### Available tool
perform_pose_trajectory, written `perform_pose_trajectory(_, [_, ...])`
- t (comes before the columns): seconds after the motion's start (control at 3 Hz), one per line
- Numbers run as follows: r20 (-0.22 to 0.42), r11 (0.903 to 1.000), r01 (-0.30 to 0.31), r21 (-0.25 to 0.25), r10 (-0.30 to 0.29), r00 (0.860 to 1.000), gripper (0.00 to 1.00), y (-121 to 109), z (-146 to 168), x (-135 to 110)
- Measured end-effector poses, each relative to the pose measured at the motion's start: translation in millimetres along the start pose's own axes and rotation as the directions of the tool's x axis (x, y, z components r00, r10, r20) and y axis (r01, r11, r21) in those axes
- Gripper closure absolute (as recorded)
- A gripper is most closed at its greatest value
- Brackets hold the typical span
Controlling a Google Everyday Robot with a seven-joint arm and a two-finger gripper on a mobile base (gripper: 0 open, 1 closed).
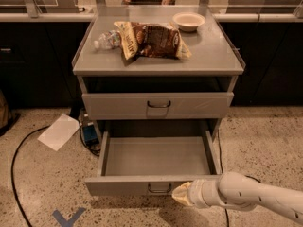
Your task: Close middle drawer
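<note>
The middle drawer [156, 157] is pulled far out of the grey cabinet, and its long plain tray is empty. Its low front panel [123, 186] faces me and has a small loop handle [158, 189] at the centre. My gripper [182, 194], a cream tip on a white arm [246, 195], comes in from the lower right. It sits at the front panel, just right of the handle. The drawer above it [157, 105], with a larger dark handle, is shut.
On the cabinet top [208, 56] lie a water bottle [106, 39], a brown snack bag [154, 40] and a white bowl [189, 21]. A white sheet of paper [59, 131], a blue object [89, 132] and a black cable [19, 150] lie on the floor to the left.
</note>
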State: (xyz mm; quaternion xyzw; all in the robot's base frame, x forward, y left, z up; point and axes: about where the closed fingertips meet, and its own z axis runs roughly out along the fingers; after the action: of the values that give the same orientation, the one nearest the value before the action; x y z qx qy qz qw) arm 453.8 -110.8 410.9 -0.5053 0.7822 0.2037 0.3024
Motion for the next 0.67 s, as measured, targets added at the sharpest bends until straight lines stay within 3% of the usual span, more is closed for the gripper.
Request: perform_pose_trajectory(0.67, [0.004, 0.9992, 0.005, 0.040, -0.005, 1.000, 1.00, -33, 17, 8])
